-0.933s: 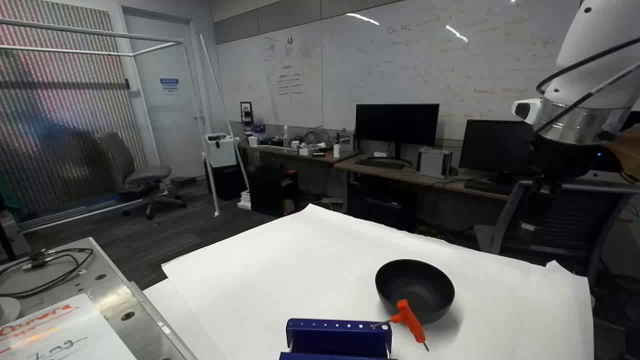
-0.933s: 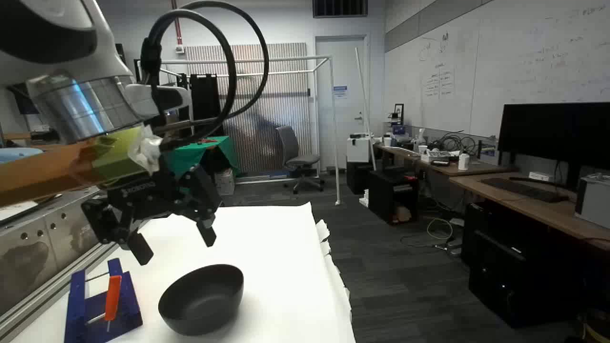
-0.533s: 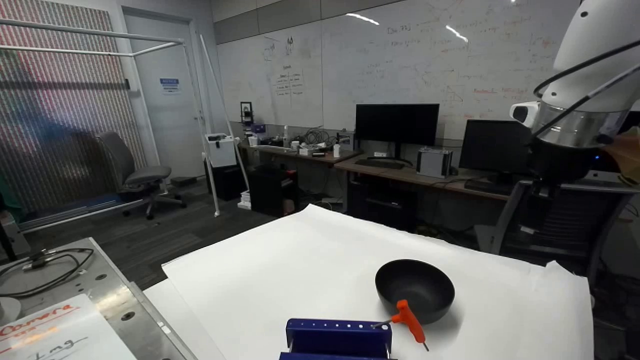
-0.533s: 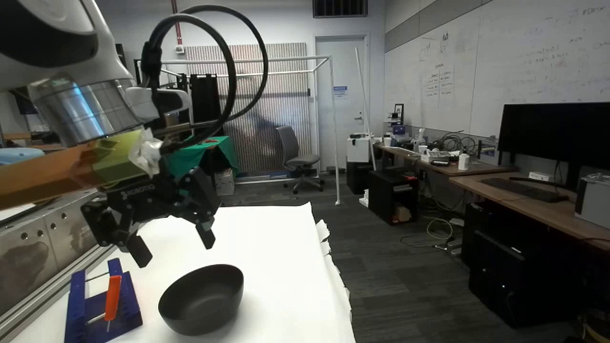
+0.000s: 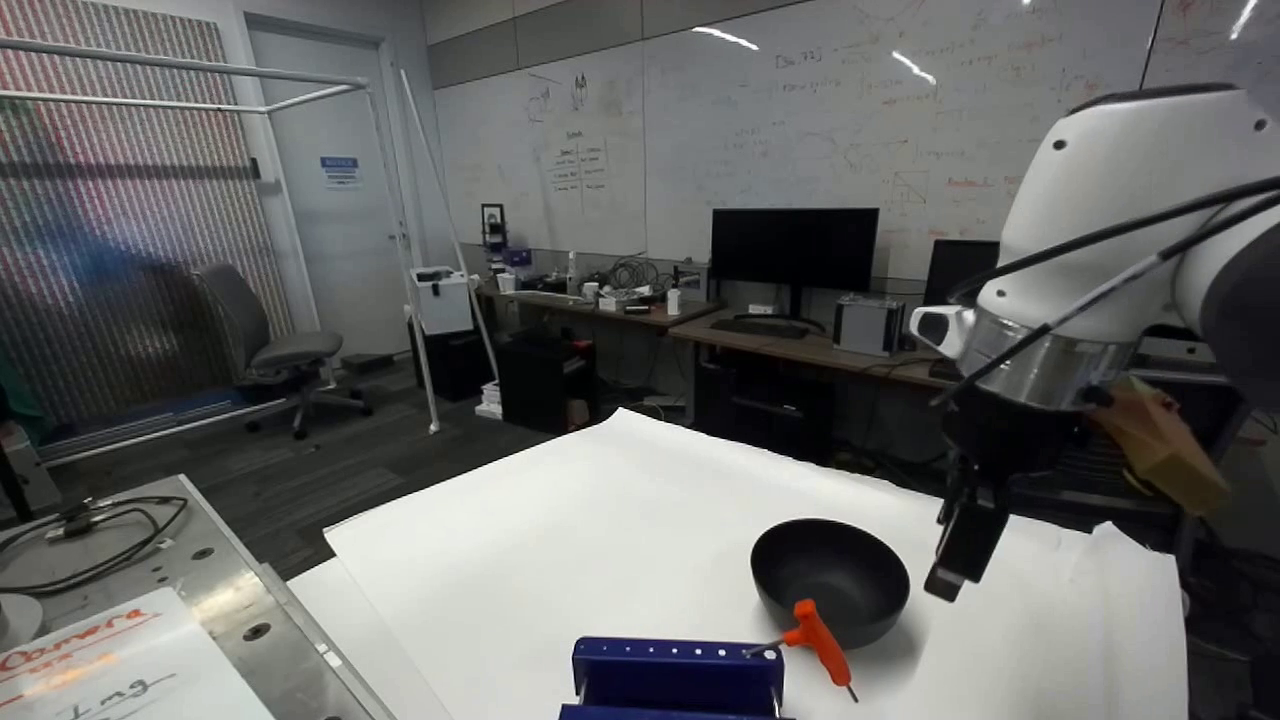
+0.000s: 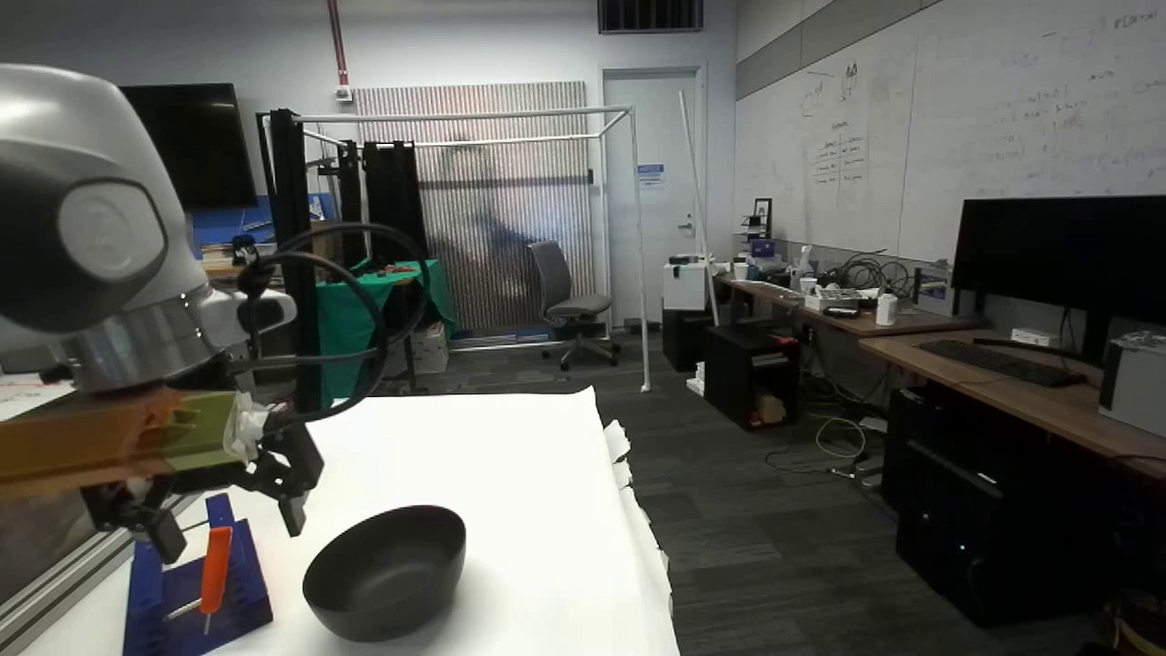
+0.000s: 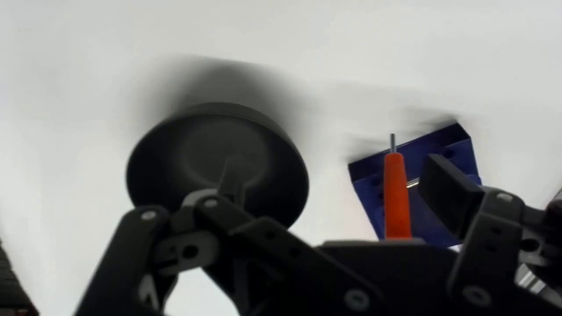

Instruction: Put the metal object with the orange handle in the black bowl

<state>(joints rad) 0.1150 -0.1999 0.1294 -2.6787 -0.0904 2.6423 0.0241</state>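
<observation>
The metal object with the orange handle (image 5: pixel 822 642) has its metal shaft stuck in a hole of the dark blue rack, with the handle outside. It also shows in an exterior view (image 6: pixel 215 569) and the wrist view (image 7: pixel 397 197), where the gripper body hides the handle's lower end. The black bowl (image 5: pixel 835 575) stands beside it on the white sheet; it also shows in an exterior view (image 6: pixel 387 574) and the wrist view (image 7: pixel 219 145). My gripper (image 6: pixel 231 527) is open and empty, above the objects. In the wrist view the handle lies between the fingers (image 7: pixel 338 180), nearer the right one.
The dark blue rack (image 5: pixel 678 670) stands on the white-covered table (image 5: pixel 560 530), close to the bowl; it also shows in an exterior view (image 6: pixel 250 592). A metal bench edge (image 5: pixel 240 610) runs along one side. A chair stands past the table's far edge.
The arm has come down, moving left and lower in both exterior views, bringing the gripper closer to the rack and bowl. The gripper stays open. The objects have not moved.
</observation>
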